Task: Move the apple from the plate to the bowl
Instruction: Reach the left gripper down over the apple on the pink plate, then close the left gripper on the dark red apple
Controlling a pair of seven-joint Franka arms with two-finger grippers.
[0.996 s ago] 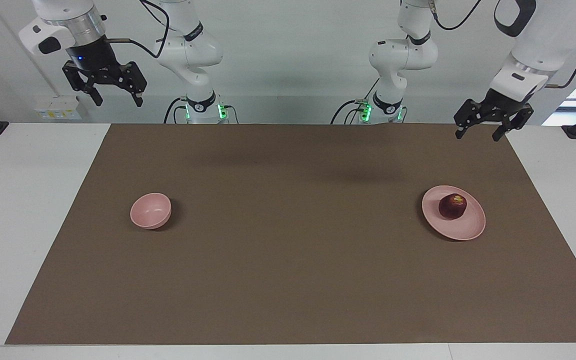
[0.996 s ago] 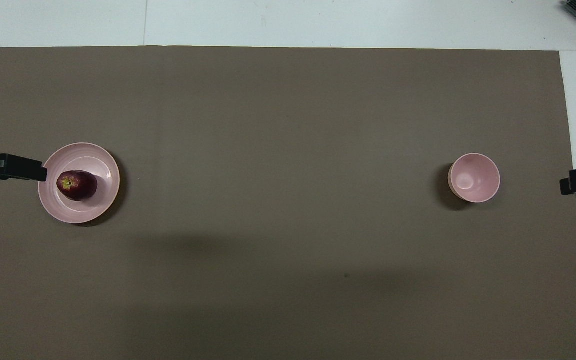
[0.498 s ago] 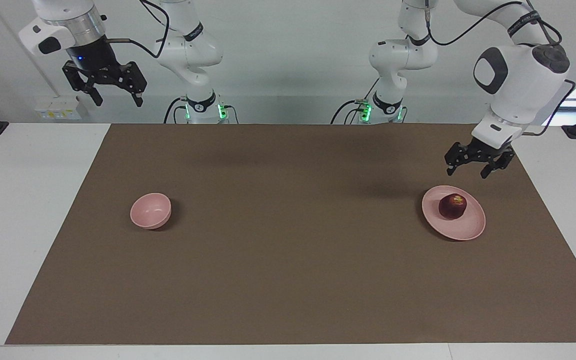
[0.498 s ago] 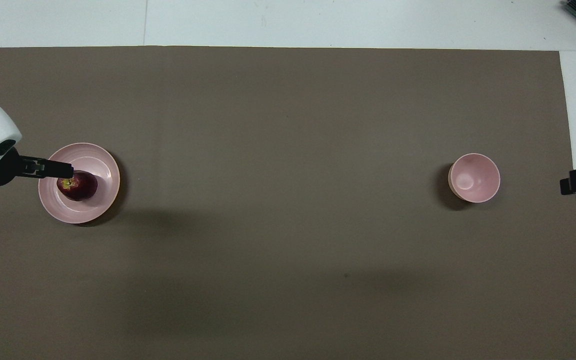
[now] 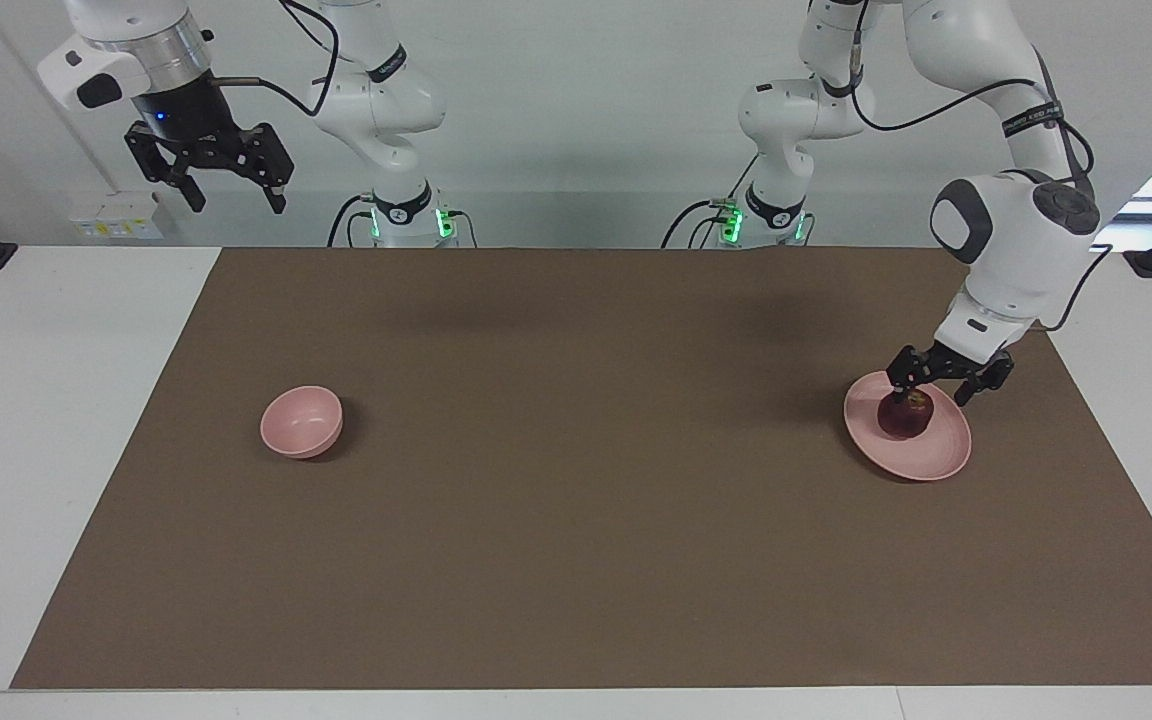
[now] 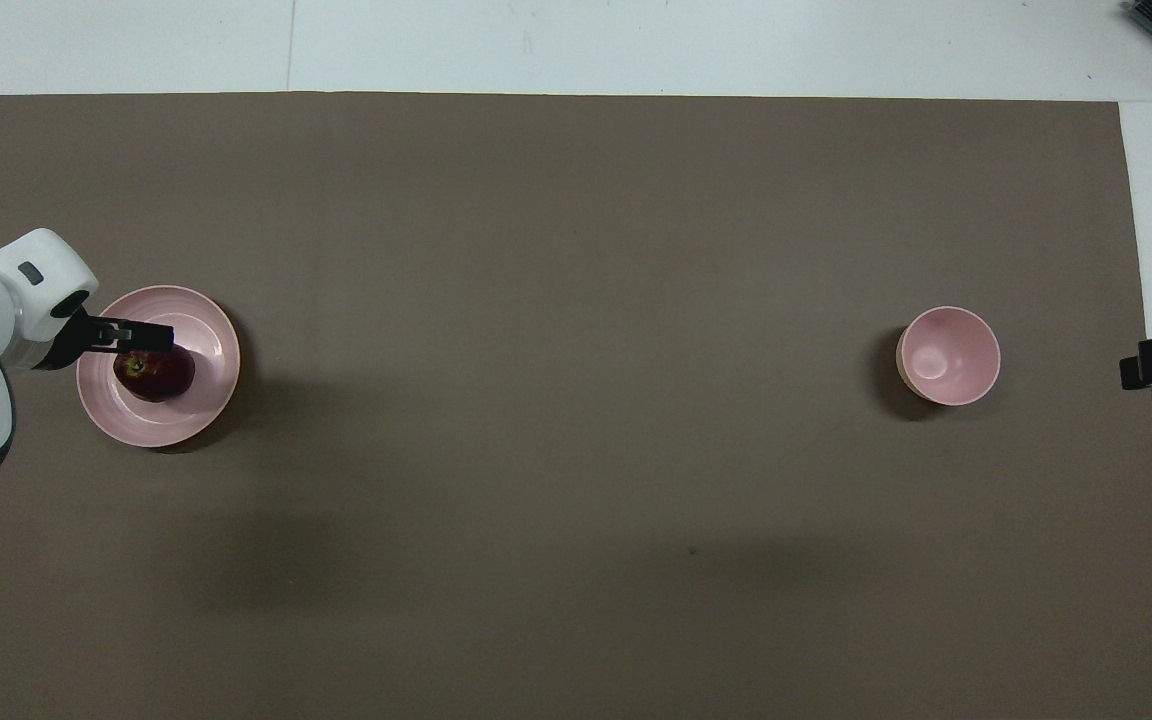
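Robot lab, mounted arms point(image 5: 996, 120), matted table point(image 5: 576, 500)

No legible text, label, brand, number or sign appears in either view. Small markings on the arms' joint bands are too small to read.
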